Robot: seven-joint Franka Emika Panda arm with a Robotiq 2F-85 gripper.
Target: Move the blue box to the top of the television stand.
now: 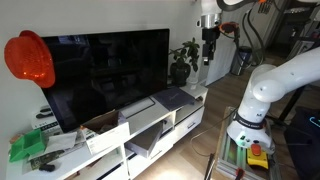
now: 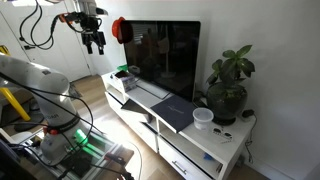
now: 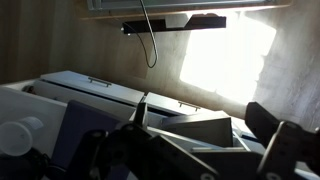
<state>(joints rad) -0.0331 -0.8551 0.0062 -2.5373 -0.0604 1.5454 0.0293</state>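
The blue box (image 1: 172, 97) is a dark blue-grey flat, closed box. It rests on the flat top of the long white television stand (image 1: 196, 92), in front of the TV's end; it also shows in an exterior view (image 2: 172, 109) on the stand (image 2: 228, 142). In the wrist view the box (image 3: 92, 122) lies at lower left. My gripper (image 1: 210, 41) hangs high in the air, well above and apart from the stand, as also seen in an exterior view (image 2: 95, 40). In the wrist view its fingers (image 3: 195, 146) are spread with nothing between them.
A big black TV (image 1: 105, 75) stands on the stand, with a potted plant (image 2: 228, 88) and a white cup (image 2: 203, 118) at one end. A brown cardboard box (image 1: 104, 126) and a green box (image 1: 28, 147) sit at the other end. White drawers (image 1: 150, 135) are closed.
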